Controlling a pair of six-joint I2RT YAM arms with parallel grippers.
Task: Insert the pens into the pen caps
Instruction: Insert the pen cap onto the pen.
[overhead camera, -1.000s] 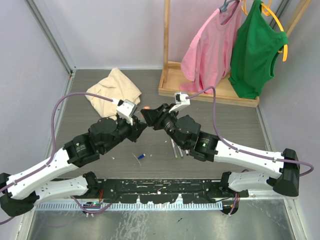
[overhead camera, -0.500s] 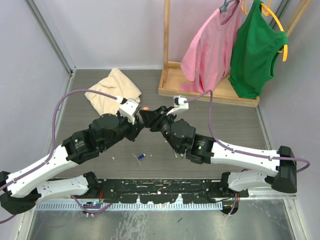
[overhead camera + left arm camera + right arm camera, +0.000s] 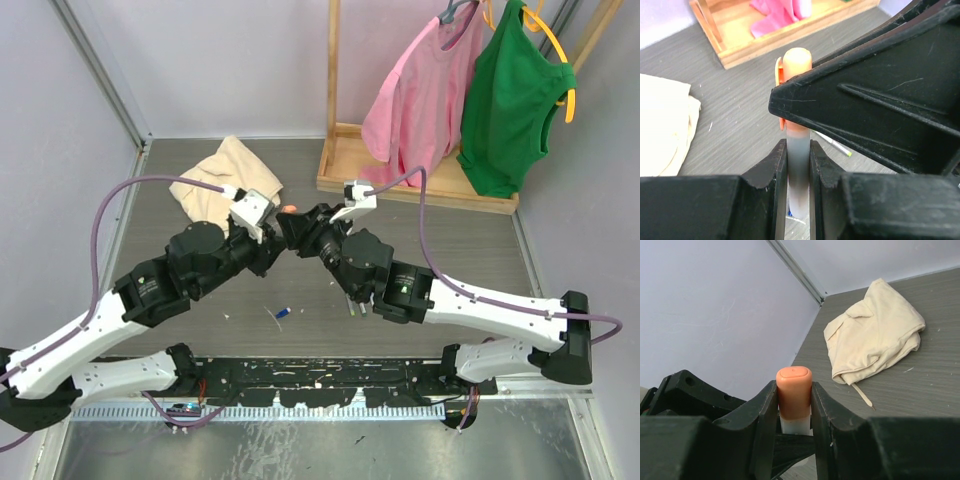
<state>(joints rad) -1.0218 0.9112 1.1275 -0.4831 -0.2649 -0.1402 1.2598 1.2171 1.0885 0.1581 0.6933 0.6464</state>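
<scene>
A grey-white pen [image 3: 798, 175] stands upright between the fingers of my left gripper [image 3: 798, 150], which is shut on its barrel. An orange pen cap [image 3: 794, 385] sits on the pen's top end, and my right gripper [image 3: 794, 390] is shut on it. In the top view the two grippers meet above mid-table, left gripper [image 3: 268, 238], right gripper [image 3: 303, 228], with the orange pen cap [image 3: 290, 209] showing between them. Loose pens [image 3: 349, 296] lie under the right arm, one with a green tip [image 3: 849, 153]. A small blue pen cap [image 3: 284, 314] lies nearer the bases.
A crumpled beige cloth [image 3: 228, 180] lies at the back left, with a thin tan stick [image 3: 862, 396] beside it. A wooden rack base [image 3: 400, 178] stands at the back right, with a pink shirt [image 3: 420, 90] and a green top [image 3: 515, 95] hanging over it.
The joined grippers have drifted slightly towards the back of the table with the pen and orange cap between them. Both grips are unchanged.
</scene>
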